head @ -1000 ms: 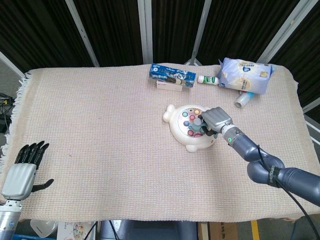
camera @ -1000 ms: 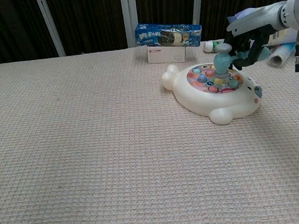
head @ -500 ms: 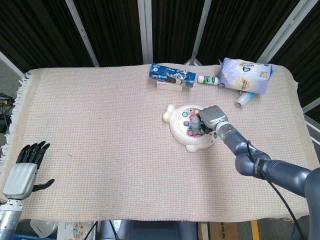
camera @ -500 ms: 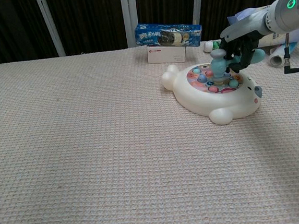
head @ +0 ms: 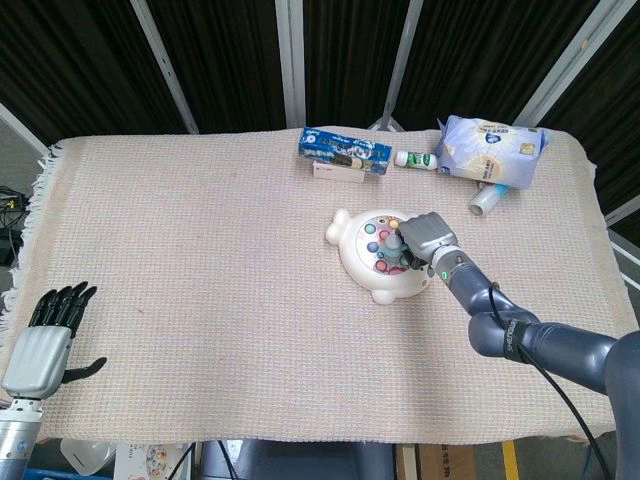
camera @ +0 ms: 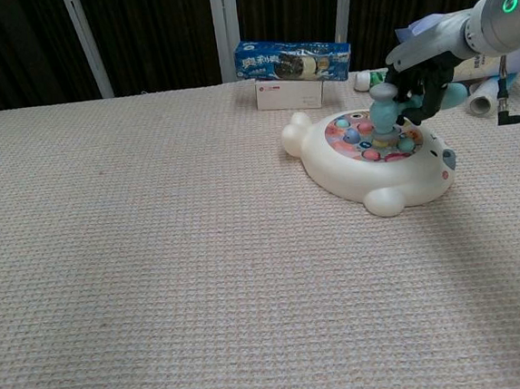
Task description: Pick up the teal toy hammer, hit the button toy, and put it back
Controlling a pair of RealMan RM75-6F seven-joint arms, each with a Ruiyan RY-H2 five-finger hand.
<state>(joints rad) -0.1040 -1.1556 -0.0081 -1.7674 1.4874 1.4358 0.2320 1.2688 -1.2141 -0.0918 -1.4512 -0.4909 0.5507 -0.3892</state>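
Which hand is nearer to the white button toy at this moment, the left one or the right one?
Right. The right hand is over the button toy, holding the teal toy hammer on it; the left hand is far away at the table's near-left edge.

1. Button toy (camera: pixel 372 168): smooth glossy cream plastic.
2. Teal toy hammer (camera: pixel 384 111): smooth plastic.
3. Table cloth (head: pixel 200 270): rough woven beige, matt.
4. Snack pack (head: pixel 345 150): shiny blue wrapper.

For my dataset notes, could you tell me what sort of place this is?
Probably a lab or studio robot rig: a table under woven cloth, black curtains on metal poles behind, and staged props like the button toy.
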